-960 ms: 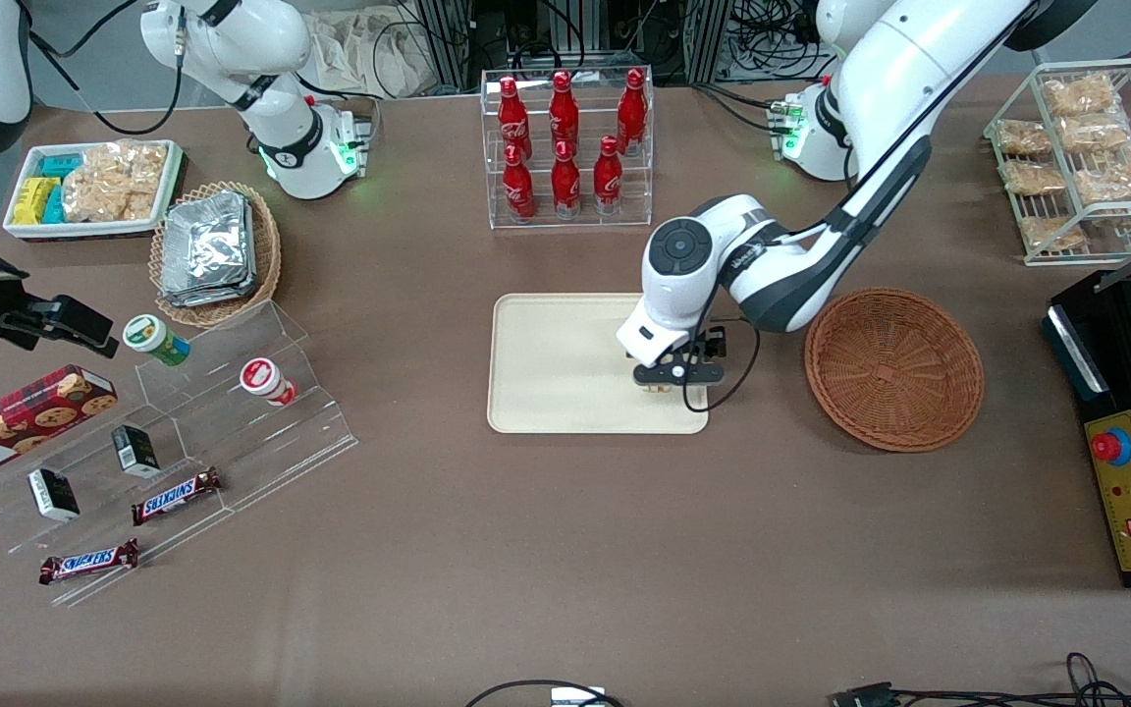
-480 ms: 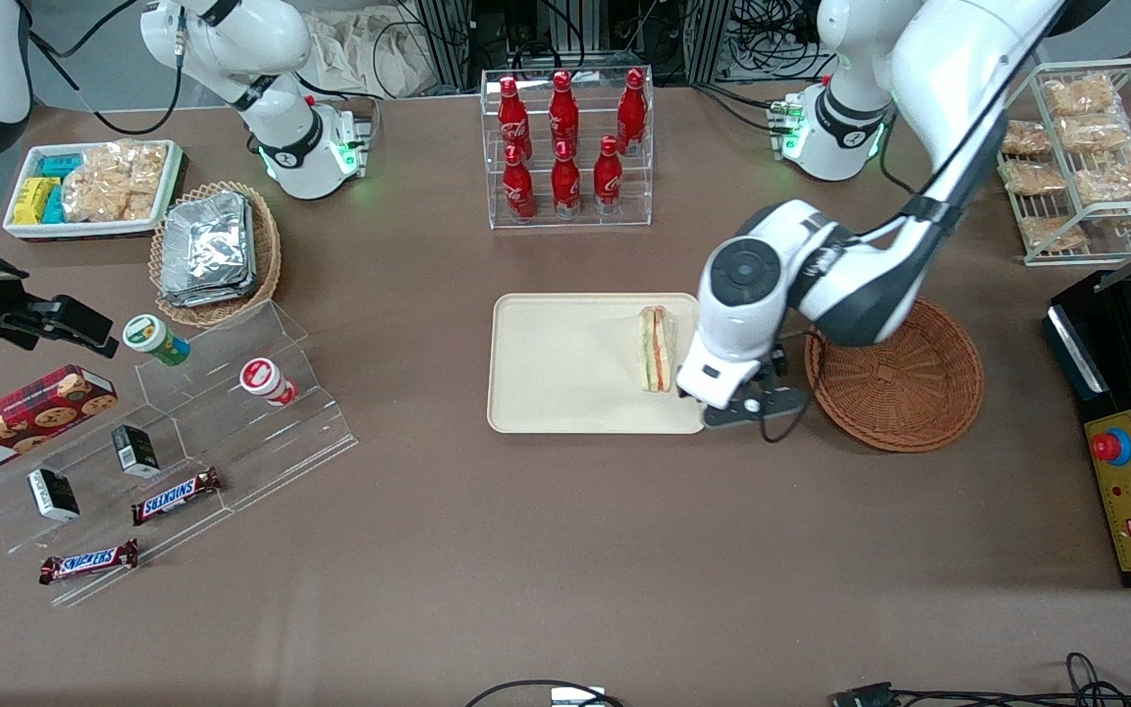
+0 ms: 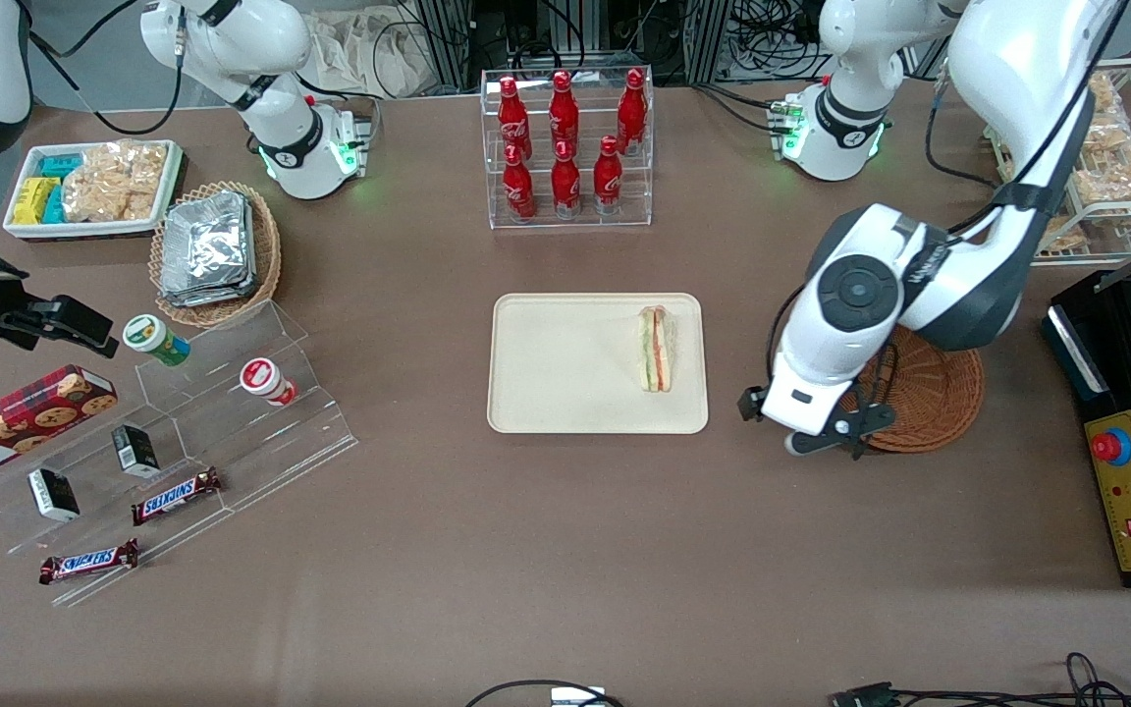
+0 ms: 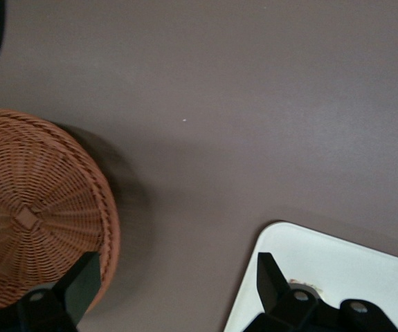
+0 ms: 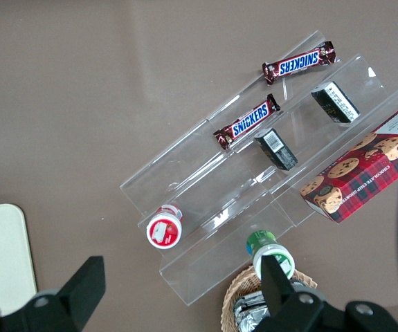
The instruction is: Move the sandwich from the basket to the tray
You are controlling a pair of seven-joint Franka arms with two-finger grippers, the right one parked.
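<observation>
Basically done: your sandwich (image 3: 657,349) stands on its edge on the tray (image 3: 556,393), near the tray edge that faces the basket (image 3: 929,398), and the basket looks empty in the wrist view. Your gripper (image 3: 826,437) hangs above the bare surface (image 3: 565,550) between tray and basket, at the basket's rim, well apart from the sandwich. Jaws are spread wide, holding nothing. Judging from this, nothing is left except parking the arm; the placement itself needs no correction.
</observation>
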